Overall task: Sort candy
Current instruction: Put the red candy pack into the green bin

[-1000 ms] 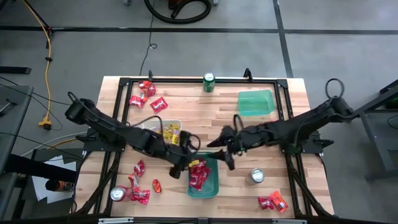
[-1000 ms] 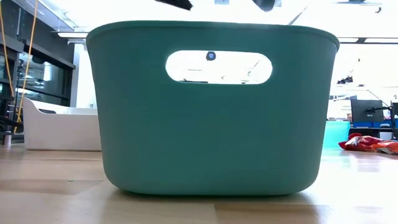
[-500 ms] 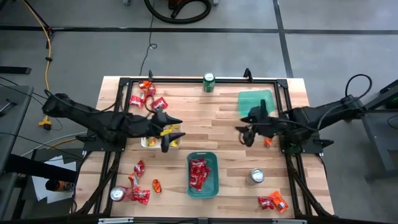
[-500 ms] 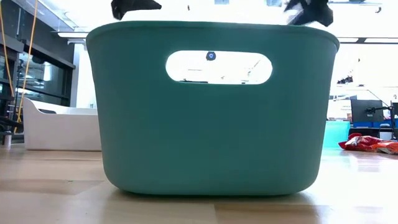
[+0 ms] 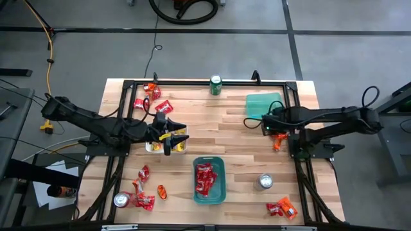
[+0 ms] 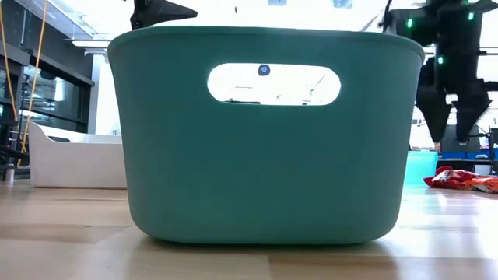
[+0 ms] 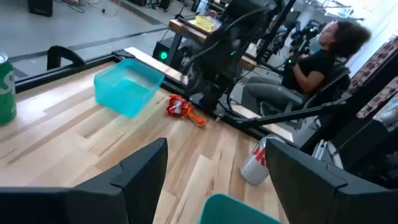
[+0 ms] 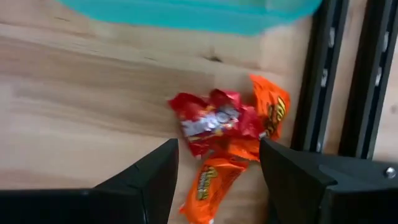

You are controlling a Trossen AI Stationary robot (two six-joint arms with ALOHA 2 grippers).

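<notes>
Your right gripper (image 8: 214,180) hung with fingers spread wide and empty above a small heap of candy (image 8: 233,134), one red packet and orange ones, lying just beside the light teal tray (image 5: 264,106) near the table's right rail. Your left gripper (image 7: 214,180) was likewise wide open over the white tray (image 5: 154,146). More red candy filled the dark green bin (image 5: 220,192).

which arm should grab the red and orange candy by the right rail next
Right. Its open end effector hangs directly over the red and orange candy near the light teal tray; the left end effector sits over the white tray.
</notes>
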